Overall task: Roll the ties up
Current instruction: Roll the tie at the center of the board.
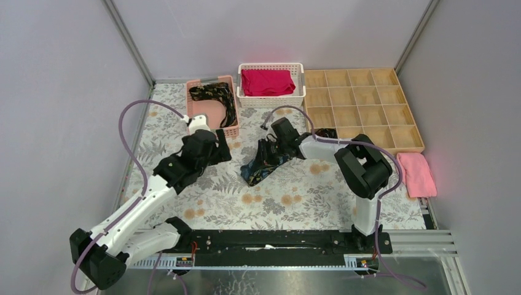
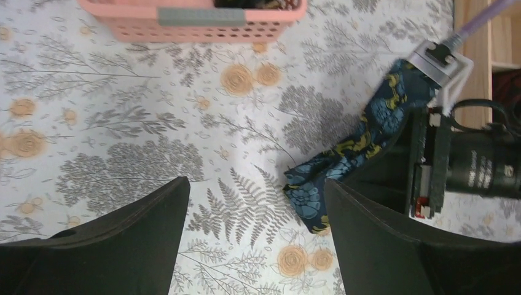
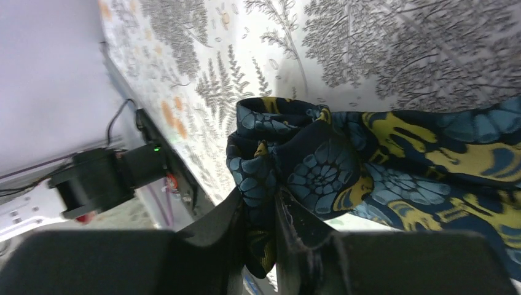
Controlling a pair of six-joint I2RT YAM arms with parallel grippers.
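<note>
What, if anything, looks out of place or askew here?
The blue floral tie is crumpled and twisted on the mat, pinched by the jaws of the right gripper, neither flat nor coiled. A second tie sprawls loosely in the pink basket.

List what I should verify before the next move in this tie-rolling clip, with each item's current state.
1. Right jaws closed on the blue-patterned tie: ok.
2. Left jaws open and empty: ok.
3. Tie lying flat for rolling: not ok, it is bunched at the pinch.
4. Tie's loose end on the table away from the left jaws: ok.
5. Second tie in the pink basket, out of the way: ok.
6. Firmness of the pinch: cannot tell.
</note>
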